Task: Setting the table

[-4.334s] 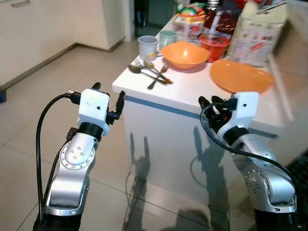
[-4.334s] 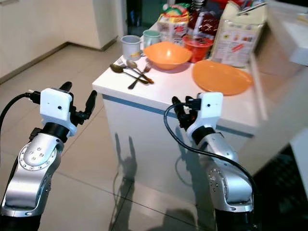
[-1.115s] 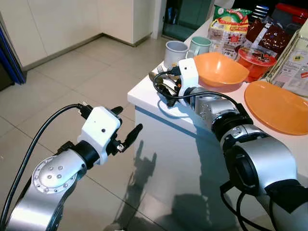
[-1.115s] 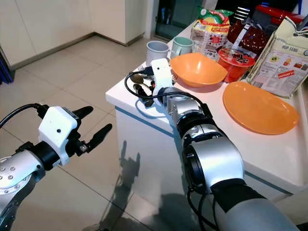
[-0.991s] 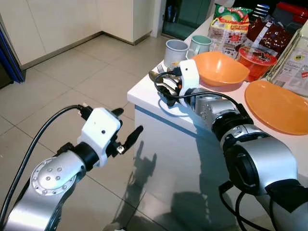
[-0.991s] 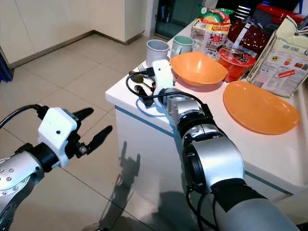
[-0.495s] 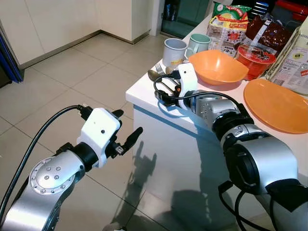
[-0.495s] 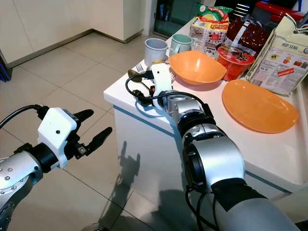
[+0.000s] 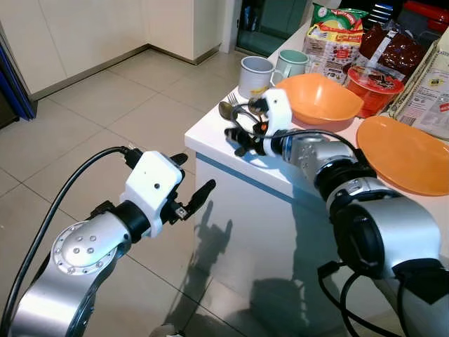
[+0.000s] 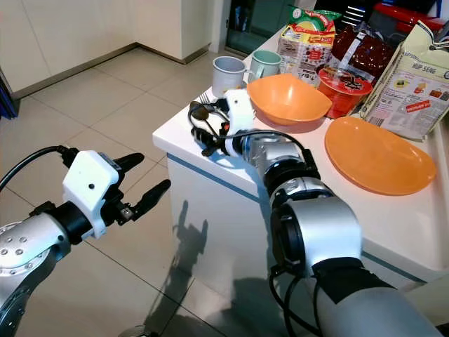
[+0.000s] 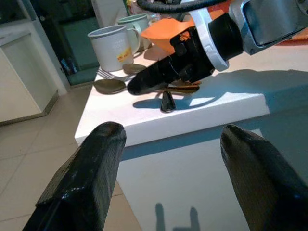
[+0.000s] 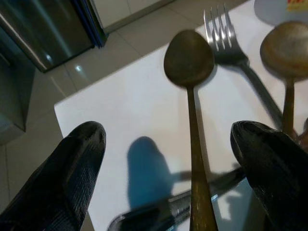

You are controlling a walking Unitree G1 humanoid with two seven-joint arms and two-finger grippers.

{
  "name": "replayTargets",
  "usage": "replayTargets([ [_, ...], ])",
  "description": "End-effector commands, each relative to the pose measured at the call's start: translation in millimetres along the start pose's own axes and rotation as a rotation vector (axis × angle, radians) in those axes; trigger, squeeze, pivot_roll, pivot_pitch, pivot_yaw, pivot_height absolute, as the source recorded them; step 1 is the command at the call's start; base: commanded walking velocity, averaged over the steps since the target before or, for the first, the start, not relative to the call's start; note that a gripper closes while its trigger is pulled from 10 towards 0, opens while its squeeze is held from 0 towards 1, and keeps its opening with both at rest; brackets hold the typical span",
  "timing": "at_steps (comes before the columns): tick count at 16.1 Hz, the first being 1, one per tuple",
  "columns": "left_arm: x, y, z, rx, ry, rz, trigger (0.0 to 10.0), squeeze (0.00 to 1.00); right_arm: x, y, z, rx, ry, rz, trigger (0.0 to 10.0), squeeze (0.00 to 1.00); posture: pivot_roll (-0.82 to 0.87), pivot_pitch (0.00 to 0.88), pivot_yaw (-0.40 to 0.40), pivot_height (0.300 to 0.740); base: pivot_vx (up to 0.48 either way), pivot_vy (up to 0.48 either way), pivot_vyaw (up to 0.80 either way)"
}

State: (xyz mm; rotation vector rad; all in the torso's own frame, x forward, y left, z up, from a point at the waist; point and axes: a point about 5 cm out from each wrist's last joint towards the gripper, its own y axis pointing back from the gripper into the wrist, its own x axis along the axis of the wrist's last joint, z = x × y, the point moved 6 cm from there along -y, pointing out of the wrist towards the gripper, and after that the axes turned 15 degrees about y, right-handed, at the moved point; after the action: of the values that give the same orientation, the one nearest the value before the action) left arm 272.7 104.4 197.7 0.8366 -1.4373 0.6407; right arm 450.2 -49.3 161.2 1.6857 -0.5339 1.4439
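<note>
The right gripper (image 9: pixel 238 137) has moved down, fingers spread above the dull spoon (image 12: pixel 191 110) on the surface (image 9: pixel 210 130); orange bowl (image 9: pixel 319 100) empty; left gripper (image 9: pixel 189 179) open, holding nothing

2 silver arms with white wrist boxes, looping black cables, each pincer (image 9: pixel 191 180) with 2 black fingers.

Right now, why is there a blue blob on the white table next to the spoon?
In the right wrist view the blue blob is a shadow cast on the table, beside the spoon; the right tool's fingers look big and blurry because they sit close to the camera. In the left eye view, arm shadows fall on the table's front.
</note>
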Motion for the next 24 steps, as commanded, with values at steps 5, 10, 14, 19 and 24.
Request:
replayTargets([
  [5,4.0,-8.6,3.3,-0.009,-0.002,0.034,10.0,0.00,23.6,12.0,24.9,-0.061,-0.008,0.075,10.0,0.00,0.18,0.000,-0.104,0.740,0.000,0.000,0.00],
  [10,7.2,-19.8,-3.0,0.039,-0.019,0.079,10.0,0.00,55.7,35.5,50.9,-0.041,-0.153,0.242,10.0,0.00,0.14,0.000,-0.096,0.740,0.000,0.000,0.00],
  [14,10.9,-31.7,-34.4,0.250,-0.016,0.146,10.0,0.00,77.0,72.9,52.5,0.138,-0.084,0.403,10.0,0.00,0.08,0.000,-0.068,0.740,0.000,0.000,0.00],
  [19,6.1,-36.8,-40.4,0.304,-0.034,0.151,10.0,0.00,46.3,134.8,-0.7,0.214,0.070,0.414,10.0,0.00,0.03,0.000,-0.058,0.740,0.000,0.000,0.00],
  [24,5.0,-35.3,-41.9,0.339,-0.068,0.171,10.0,0.00,-5.9,165.1,-2.2,-0.125,0.119,0.323,10.0,0.00,0.02,0.000,-0.062,0.740,0.000,0.078,0.00],
])
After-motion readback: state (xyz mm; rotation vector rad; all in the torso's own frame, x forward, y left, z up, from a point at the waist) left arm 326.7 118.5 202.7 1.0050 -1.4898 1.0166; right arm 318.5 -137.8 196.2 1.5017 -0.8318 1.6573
